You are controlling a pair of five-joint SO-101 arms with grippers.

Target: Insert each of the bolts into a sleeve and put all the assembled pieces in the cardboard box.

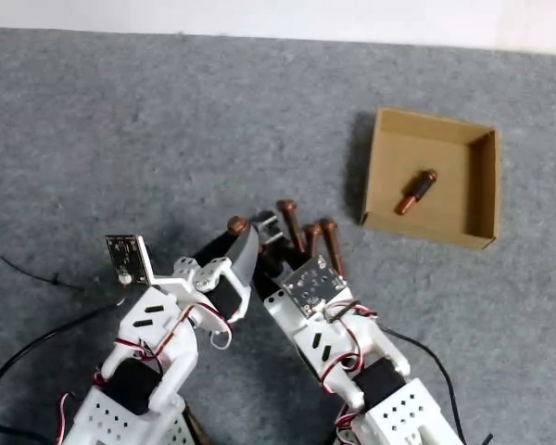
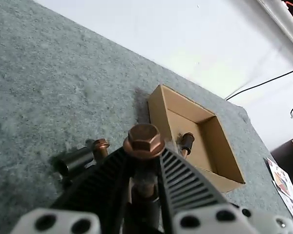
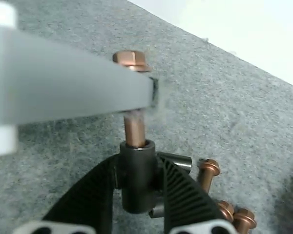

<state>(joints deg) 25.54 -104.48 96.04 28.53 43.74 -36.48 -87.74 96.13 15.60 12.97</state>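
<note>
Grey carpet [image 3: 234, 112] — bolt [image 3: 135, 129] coaxial with sleeve [image 3: 136, 183] — shank inside, head outward.

A grey felt mat [image 1: 120, 120] covers the table. Beyond the mat's far edge lies a white surface [image 2: 185, 34], crossed by 1 thin black cable [image 2: 263, 83]. Just off the mat's corner sit 1 printed sheet [image 2: 283, 184] and 1 dark box [image 2: 289, 157].

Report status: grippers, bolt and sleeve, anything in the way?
Left gripper shut on bolt, right gripper shut on sleeve. Bolt tip inside sleeve. Loose bolts close beside right gripper. One finished piece in box.
</note>
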